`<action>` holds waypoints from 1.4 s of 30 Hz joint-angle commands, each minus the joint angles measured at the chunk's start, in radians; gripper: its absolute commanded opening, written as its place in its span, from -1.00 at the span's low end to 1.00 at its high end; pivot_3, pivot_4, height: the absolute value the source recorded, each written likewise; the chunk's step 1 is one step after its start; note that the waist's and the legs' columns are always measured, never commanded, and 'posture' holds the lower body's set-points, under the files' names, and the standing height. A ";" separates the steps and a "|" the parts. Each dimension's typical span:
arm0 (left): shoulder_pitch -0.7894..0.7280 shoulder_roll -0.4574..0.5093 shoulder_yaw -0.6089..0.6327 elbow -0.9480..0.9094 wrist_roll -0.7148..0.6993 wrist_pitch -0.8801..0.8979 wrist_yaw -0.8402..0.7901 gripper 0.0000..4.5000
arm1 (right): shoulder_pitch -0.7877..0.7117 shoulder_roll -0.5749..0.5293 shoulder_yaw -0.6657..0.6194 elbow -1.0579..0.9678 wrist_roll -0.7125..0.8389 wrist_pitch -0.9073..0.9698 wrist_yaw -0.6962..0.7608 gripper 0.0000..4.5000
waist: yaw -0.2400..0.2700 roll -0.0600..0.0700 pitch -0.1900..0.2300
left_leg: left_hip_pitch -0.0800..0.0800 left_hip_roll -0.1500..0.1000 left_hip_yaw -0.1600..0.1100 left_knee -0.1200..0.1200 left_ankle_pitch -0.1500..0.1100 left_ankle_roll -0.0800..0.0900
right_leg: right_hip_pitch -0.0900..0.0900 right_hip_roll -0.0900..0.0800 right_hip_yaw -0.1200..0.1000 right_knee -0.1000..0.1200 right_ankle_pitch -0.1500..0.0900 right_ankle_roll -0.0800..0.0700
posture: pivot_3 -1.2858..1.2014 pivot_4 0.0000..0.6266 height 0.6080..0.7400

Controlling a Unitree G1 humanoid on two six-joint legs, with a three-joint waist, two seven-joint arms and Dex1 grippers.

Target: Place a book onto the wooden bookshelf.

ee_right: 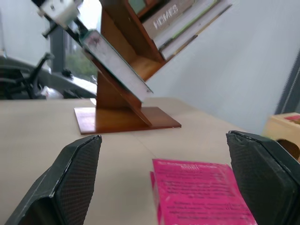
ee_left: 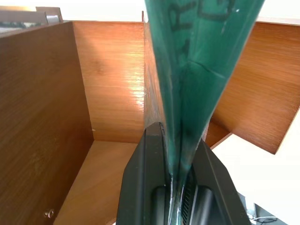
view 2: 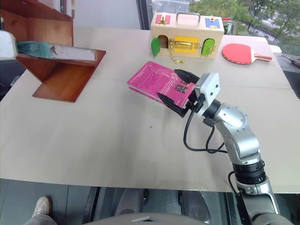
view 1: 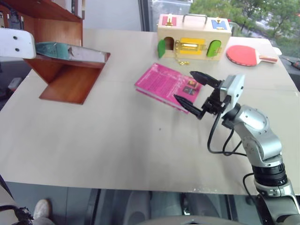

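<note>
The teal-green book, with pale page edges, lies on a slanted board of the reddish-brown wooden bookshelf at the table's far left. My left gripper is shut on the book's teal cover, with the shelf's inner boards right behind it. The left arm's white wrist housing sits at the book's left end. Near the table's middle, my right gripper hangs open and empty just above the magenta-pink book, its fingers spread wide.
A pale wooden box with coloured doors stands at the back of the table. A red table-tennis paddle lies to its right. Other books stand higher up in the shelf.
</note>
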 commanded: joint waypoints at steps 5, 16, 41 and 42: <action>0.013 0.024 0.050 0.007 -0.043 0.003 0.028 0.16 | -0.053 0.011 -0.006 -0.071 0.082 0.019 0.025 0.99 | 0.004 0.000 0.000 | 0.000 0.001 0.000 0.002 0.000 0.000 | -0.002 0.001 0.000 0.005 0.000 0.000 | 0.03 -0.52 1.00; 0.677 0.097 0.542 -0.745 -0.744 0.306 -0.167 0.35 | -0.095 -0.027 -0.016 0.047 0.104 0.021 0.135 0.99 | 0.003 -0.001 -0.001 | 0.000 0.004 0.000 0.004 0.001 -0.002 | -0.003 0.002 0.001 0.010 0.000 -0.001 | 0.03 -0.52 1.00; 1.370 -0.585 0.473 -1.514 -1.008 1.008 0.485 0.95 | 0.311 -0.325 -0.183 -0.034 -0.049 0.090 0.073 1.00 | 0.005 0.004 -0.005 | 0.012 0.003 0.002 0.007 0.000 -0.001 | 0.010 0.004 0.007 0.010 0.000 -0.001 | 0.03 -0.52 1.00; 1.417 -0.582 0.498 -1.508 -1.006 1.001 0.470 0.95 | 0.364 -0.344 -0.218 -0.049 -0.034 0.102 0.086 1.00 | 0.006 0.004 -0.005 | 0.013 0.003 0.002 0.006 0.000 -0.001 | 0.010 0.004 0.007 0.009 0.000 -0.001 | 0.03 -0.52 1.00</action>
